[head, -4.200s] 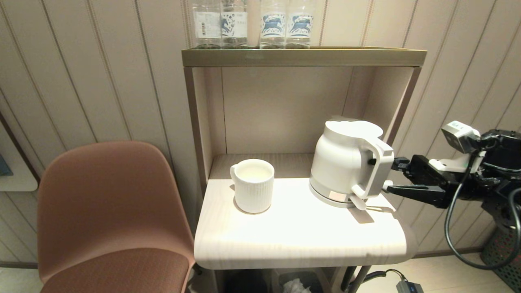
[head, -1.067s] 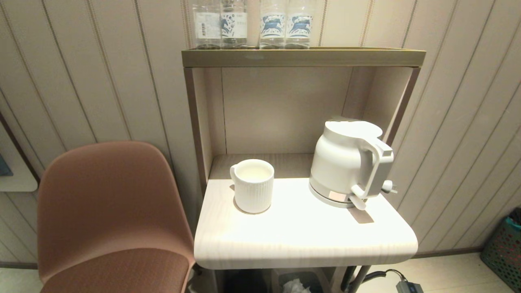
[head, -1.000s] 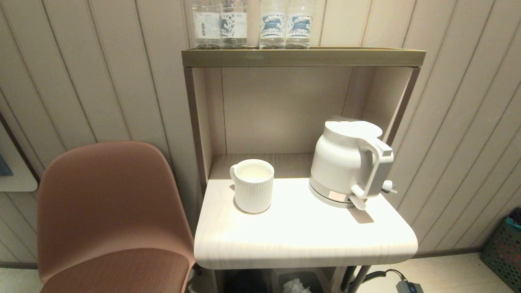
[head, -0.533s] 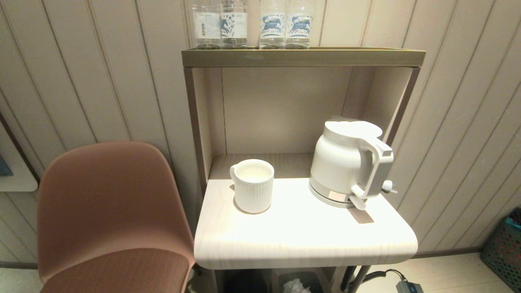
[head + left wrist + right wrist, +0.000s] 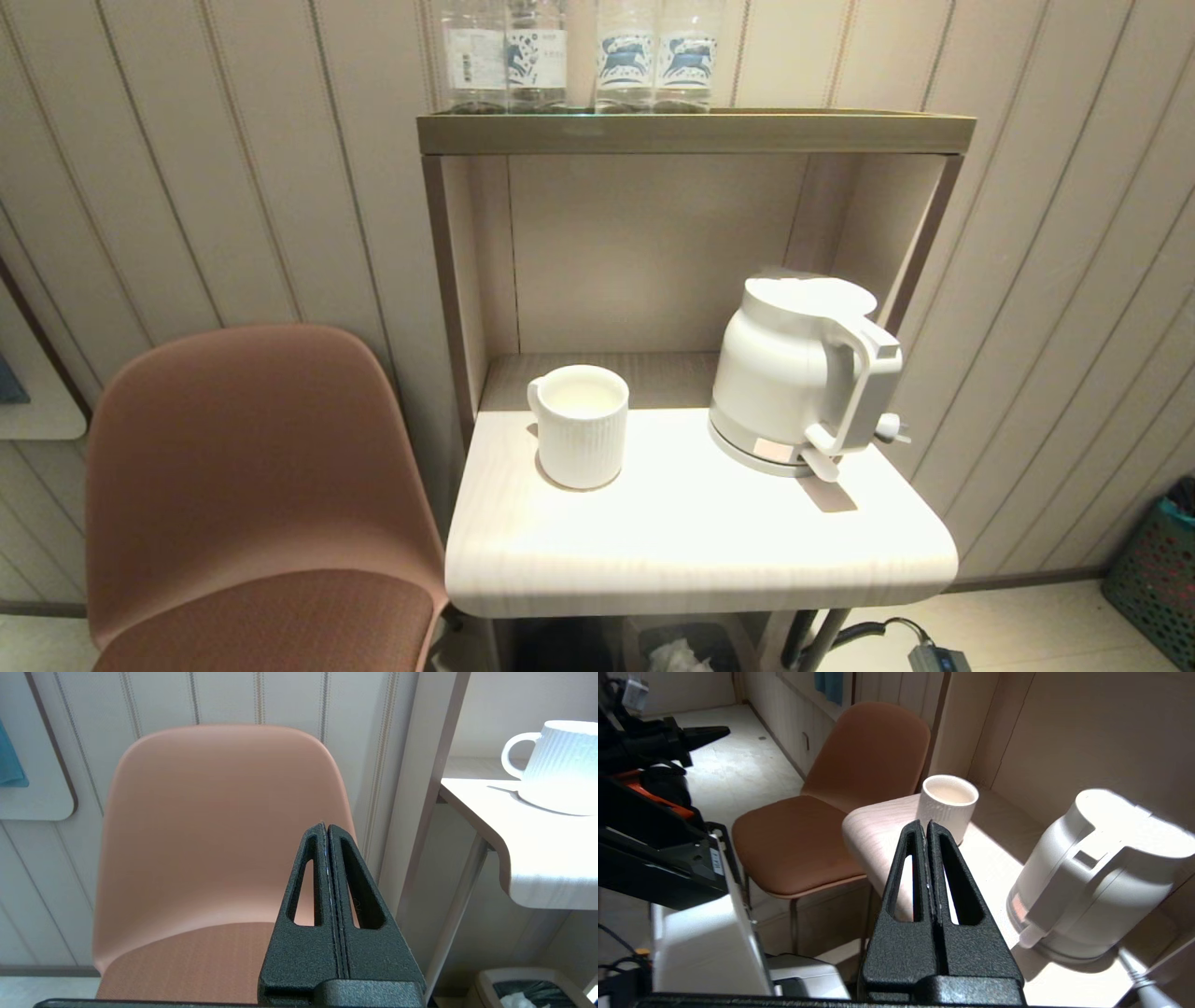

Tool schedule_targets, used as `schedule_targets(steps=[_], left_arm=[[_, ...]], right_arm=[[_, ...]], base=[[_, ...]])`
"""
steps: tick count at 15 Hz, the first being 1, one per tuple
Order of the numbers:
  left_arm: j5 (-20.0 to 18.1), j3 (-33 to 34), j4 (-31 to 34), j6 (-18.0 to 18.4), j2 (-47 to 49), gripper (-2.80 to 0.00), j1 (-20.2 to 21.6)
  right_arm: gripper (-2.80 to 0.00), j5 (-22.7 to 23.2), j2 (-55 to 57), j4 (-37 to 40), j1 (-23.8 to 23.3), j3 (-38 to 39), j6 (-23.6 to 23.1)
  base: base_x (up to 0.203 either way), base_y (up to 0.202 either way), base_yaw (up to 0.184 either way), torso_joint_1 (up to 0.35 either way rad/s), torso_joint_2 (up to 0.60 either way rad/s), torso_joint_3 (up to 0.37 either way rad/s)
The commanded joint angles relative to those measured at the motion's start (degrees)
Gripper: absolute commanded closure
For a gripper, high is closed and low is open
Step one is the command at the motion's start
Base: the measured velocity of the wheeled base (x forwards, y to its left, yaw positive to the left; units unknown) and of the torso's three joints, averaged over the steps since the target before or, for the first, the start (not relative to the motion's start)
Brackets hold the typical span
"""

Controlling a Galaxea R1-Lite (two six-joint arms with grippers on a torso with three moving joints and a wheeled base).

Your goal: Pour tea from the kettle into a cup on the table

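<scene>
The white kettle (image 5: 794,373) stands upright on its round base at the right of the wood-grain table (image 5: 700,551), loop handle turned to the right. The ribbed white cup (image 5: 581,426) stands at the table's left, pale liquid in it. Neither arm shows in the head view. My right gripper (image 5: 926,826) is shut and empty, off the table's front right, with the kettle (image 5: 1092,877) and cup (image 5: 948,805) ahead of it. My left gripper (image 5: 325,828) is shut and empty, low in front of the chair, with the cup (image 5: 558,767) off to its side.
A brown chair (image 5: 252,485) stands against the table's left side. Several clear water bottles (image 5: 579,56) line the shelf top (image 5: 695,131) above the table. A bin (image 5: 677,653) sits under the table, and a green basket (image 5: 1153,569) stands on the floor at right.
Four seconds ago my right gripper stood open at the kettle's handle. It has since drawn back out of the head view. Kettle and cup have not moved.
</scene>
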Motion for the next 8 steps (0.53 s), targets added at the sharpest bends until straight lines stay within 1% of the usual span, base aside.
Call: schedule_targets(steps=[1,3,4,5,6,7,8], left_arm=[[-0.01,0.00,-0.08,-0.03,-0.02,0.00,0.00],[-0.01,0.00,-0.08,-0.03,-0.02,0.00,0.00],[-0.01,0.00,-0.08,-0.03,-0.02,0.00,0.00],[-0.01,0.00,-0.08,-0.03,-0.02,0.00,0.00],[-0.01,0.00,-0.08,-0.06,-0.02,0.00,0.00],[-0.01,0.00,-0.08,-0.04,-0.02,0.00,0.00],[-0.01,0.00,-0.08,-0.03,-0.02,0.00,0.00]], right_arm=[[0.00,2.77,-1.50,1.91,-0.11,1.06,-0.01],[0.00,2.77,-2.37,4.03,0.43,2.10,0.00],[0.00,2.77,-2.53,4.13,0.42,2.34,-0.05],[0.00,2.77,-3.04,4.09,1.40,2.64,-0.09],[0.00,2.30,-3.48,4.04,4.74,3.08,-0.15],[0.00,-0.37,-4.07,4.00,9.36,3.77,-0.15],[0.00,-6.45,-5.38,4.03,14.20,4.98,0.04]], base=[[0.000,0.000,0.000,0.000,0.00,0.000],[0.000,0.000,0.000,0.000,0.00,0.000],[0.000,0.000,0.000,0.000,0.00,0.000],[0.000,0.000,0.000,0.000,0.00,0.000],[0.000,0.000,0.000,0.000,0.00,0.000],[0.000,0.000,0.000,0.000,0.00,0.000],[0.000,0.000,0.000,0.000,0.00,0.000]])
